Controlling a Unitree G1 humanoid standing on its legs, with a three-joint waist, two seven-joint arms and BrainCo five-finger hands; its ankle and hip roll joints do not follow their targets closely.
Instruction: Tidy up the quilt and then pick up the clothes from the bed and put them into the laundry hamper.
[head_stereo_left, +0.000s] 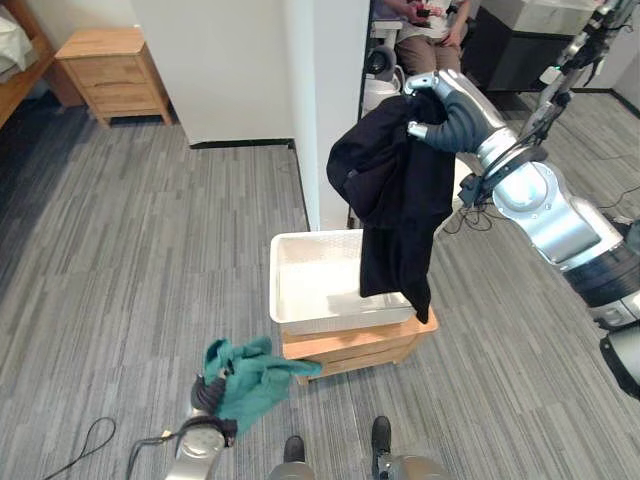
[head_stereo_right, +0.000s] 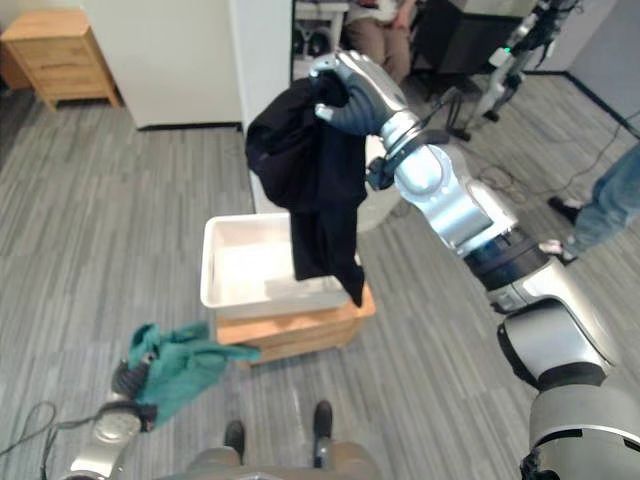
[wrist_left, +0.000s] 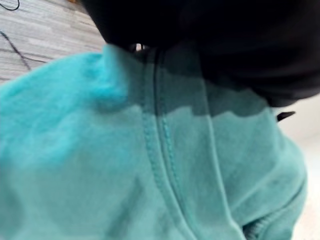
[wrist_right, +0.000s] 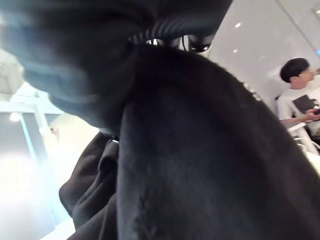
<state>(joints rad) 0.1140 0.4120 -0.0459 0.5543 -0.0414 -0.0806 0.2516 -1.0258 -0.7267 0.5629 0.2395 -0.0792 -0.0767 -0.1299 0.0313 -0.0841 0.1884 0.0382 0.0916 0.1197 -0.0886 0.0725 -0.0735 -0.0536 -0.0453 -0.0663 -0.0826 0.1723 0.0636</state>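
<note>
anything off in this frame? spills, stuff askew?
Nothing spilled or damaged. The white hamper sits on a wooden crate. The right robot hand holds the black garment above it; the left robot hand holds the teal garment.

A black garment (head_stereo_left: 395, 190) hangs bunched over the white hamper (head_stereo_left: 300, 285); a teal garment (head_stereo_left: 250, 385) dangles beside it.

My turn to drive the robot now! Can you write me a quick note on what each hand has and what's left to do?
Right hand: shut on the black garment, held high so its lower end hangs over the white hamper.
Left hand: low, near the robot, shut on the teal garment, short of the hamper.
Hamper sits on a wooden crate; what shows of its inside looks empty.
Done: both garments picked up.
Left: drop the black one in, then bring the teal one over and drop it in too.
</note>
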